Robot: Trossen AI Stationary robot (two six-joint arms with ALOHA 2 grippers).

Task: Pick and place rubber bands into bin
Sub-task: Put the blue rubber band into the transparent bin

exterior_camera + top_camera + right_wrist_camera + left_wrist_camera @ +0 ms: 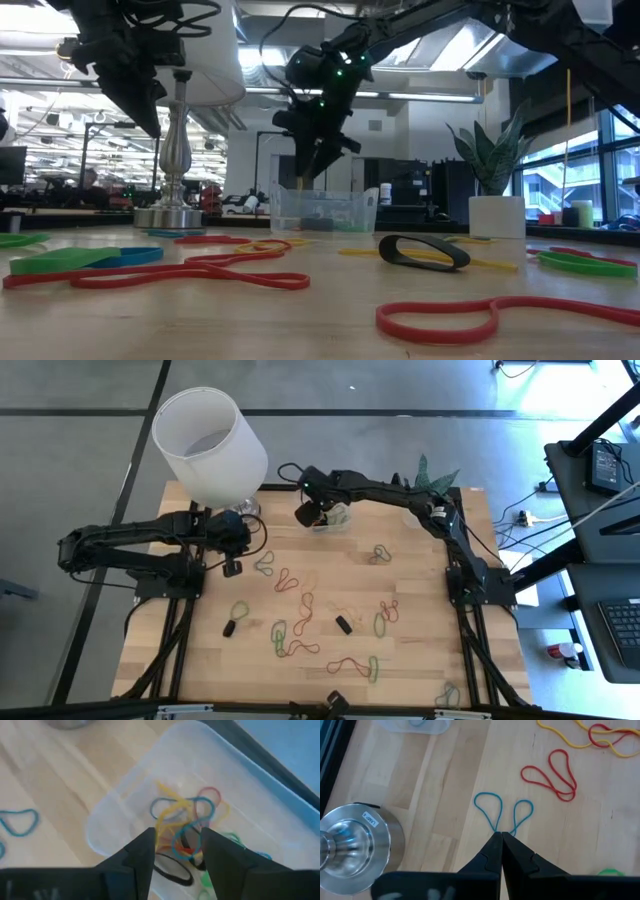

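Observation:
The clear bin [330, 520] stands at the table's far edge with several rubber bands [187, 817] lying tangled on its floor. My right gripper [177, 850] hangs open just above the bin [325, 210], its fingers apart over the pile, nothing between them. More rubber bands [300, 610] in red, green, yellow and black lie scattered flat on the wood. My left gripper [501, 837] is shut and raised above the table at the left [232, 568], over one end of a blue band [502, 812] that lies flat on the table.
A lamp with a large white shade [210, 445] and a metal base [355, 840] stands at the far left, close to the bin. A white plant pot [497, 215] stands at the far right. A black band [425, 252] lies mid-table.

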